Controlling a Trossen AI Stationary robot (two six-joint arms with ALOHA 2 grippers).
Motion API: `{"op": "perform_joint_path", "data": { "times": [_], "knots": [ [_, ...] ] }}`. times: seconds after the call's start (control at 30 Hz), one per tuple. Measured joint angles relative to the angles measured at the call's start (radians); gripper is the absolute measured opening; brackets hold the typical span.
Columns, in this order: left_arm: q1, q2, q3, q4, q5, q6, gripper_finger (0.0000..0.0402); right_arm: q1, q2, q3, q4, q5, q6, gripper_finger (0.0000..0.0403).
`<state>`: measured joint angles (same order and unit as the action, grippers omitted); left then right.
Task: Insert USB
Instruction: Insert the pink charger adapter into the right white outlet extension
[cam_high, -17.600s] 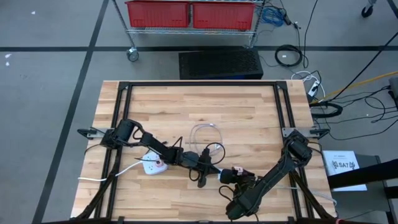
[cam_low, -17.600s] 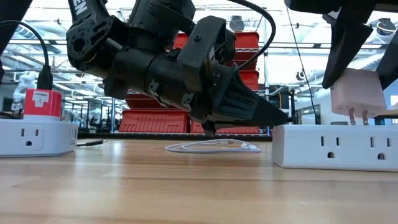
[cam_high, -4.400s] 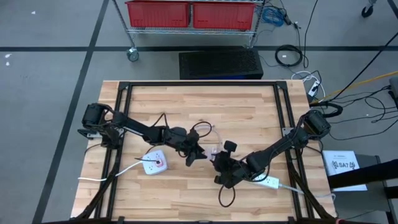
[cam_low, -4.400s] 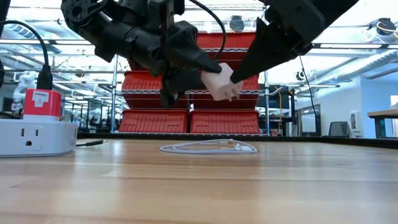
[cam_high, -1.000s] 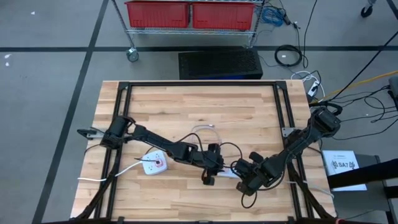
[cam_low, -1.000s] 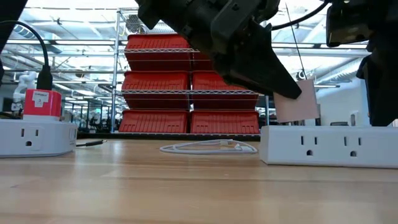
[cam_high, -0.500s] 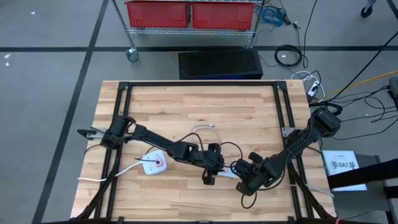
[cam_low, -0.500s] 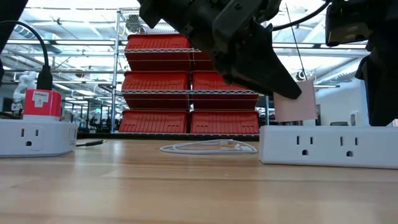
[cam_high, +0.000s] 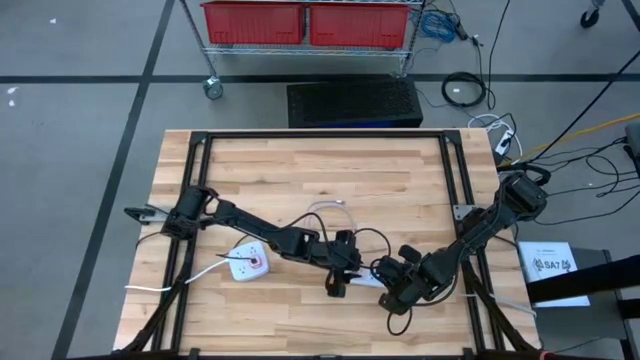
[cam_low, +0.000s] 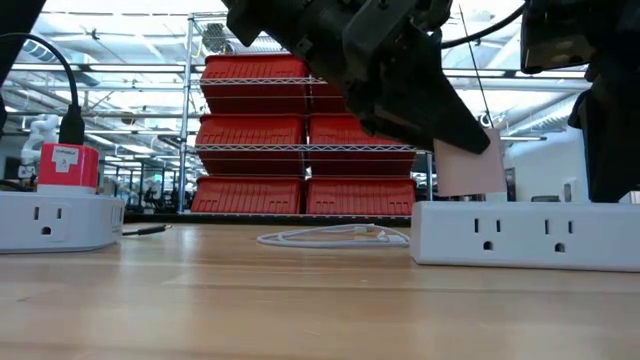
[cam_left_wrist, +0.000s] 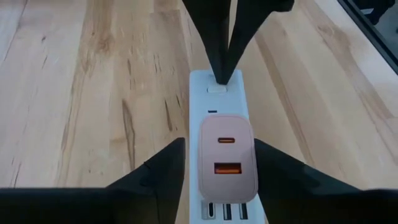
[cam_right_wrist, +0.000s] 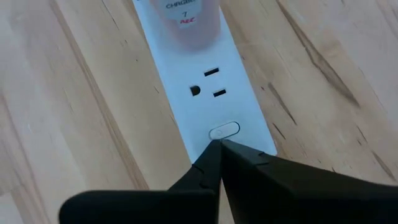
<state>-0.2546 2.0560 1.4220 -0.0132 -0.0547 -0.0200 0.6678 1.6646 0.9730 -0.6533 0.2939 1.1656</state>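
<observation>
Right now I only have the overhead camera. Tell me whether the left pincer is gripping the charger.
Observer: No. The left pincer is open, with a finger on each side of the pink charger and gaps showing.
Operator: Report how the charger sits.
Observer: It stands upright on the white power strip, with no prongs showing from table height.
Operator: Now check the right pincer.
Observer: The right pincer is shut, its tips at the strip's oval switch.

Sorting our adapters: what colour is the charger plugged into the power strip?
Pale pink charger, clearest in the left wrist view, on the white power strip.
</observation>
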Motion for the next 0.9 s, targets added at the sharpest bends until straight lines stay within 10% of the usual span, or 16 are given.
{"op": "perform_joint_path", "data": {
  "times": [0.53,0.9],
  "knots": [
    [0.000,-0.082,0.000,0.004,-0.010,0.007,0.0180,0.002,0.000,0.000,-0.001,-0.001,0.000,0.0000],
    [-0.001,-0.034,-0.001,-0.019,-0.017,0.000,0.0017,0.003,0.000,0.000,-0.001,-0.005,0.000,0.0000]
  ]
}}
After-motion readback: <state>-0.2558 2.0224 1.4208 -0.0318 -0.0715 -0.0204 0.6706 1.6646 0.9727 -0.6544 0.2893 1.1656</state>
